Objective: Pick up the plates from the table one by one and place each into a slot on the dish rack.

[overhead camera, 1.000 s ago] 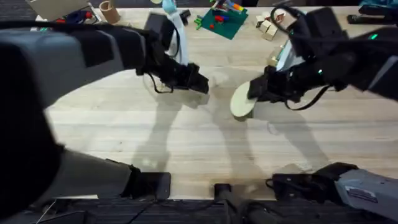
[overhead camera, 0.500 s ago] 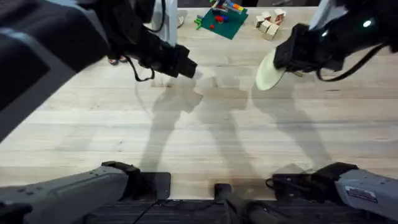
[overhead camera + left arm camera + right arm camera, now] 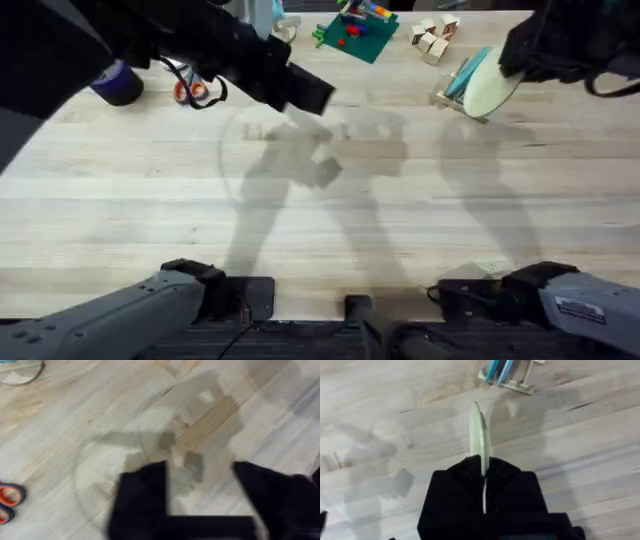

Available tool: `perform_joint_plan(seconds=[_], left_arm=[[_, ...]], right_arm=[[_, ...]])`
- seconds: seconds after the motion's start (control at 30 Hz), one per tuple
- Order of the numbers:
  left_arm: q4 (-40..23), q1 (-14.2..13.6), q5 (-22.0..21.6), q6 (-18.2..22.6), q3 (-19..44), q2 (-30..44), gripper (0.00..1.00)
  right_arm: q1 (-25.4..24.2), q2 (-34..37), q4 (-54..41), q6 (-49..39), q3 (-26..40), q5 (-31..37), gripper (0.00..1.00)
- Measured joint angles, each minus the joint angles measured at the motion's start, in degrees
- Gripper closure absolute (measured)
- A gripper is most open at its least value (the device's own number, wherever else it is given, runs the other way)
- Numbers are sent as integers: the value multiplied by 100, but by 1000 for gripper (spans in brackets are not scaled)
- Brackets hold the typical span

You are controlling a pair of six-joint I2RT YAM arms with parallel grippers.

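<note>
Two plates are already standing in the dish rack (image 3: 462, 92): the blue plates (image 3: 468, 72), leaning between the pegs at the far right of the bench (image 3: 320, 230). You hold a third one, the cream plate (image 3: 492, 86), in the right gripper (image 3: 522, 62). Its fingers are shut tight on the rim of the plate, and in the right wrist view the plate (image 3: 479, 440) stands on its edge, straight up out of the fingers. It hangs in the air just beside the rack, on the side nearer to you, and it is not yet in a slot.

To do this step well, keep the cream plate up on its edge. Line it up with a free gap between the pegs, next to the blue plates. Go down slowly, so the plate slips between the pegs and does not bump the blue ones or push the small rack along the bench. Let go only when the plate sits on the slats and leans on a peg.

Your left gripper (image 3: 200, 490) hangs over bare bench on the left. Its fingers are wide open and hold nothing. Keep that arm out of the way.
</note>
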Motion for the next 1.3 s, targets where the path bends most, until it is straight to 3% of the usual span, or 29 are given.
perform_joint_plan(seconds=[0.03,0.1,0.33,0.83,1.1,1.3], left_arm=[[-6,0,-1,6,0,2,36],[-17,0,-18,23,0,2,8],[-20,0,-49,58,0,2,5],[-20,1,-63,58,0,2,6],[-20,0,-64,60,0,2,6],[-20,0,-64,58,0,2,6]], right_arm=[[-42,1,-22,-13,41,23,969],[-108,1,-29,-32,82,52,969],[-470,124,-436,-33,419,173,969],[-858,1676,-554,154,2153,233,970],[-1066,2409,-409,321,2322,231,970],[-1200,2560,-407,380,2322,233,970]])
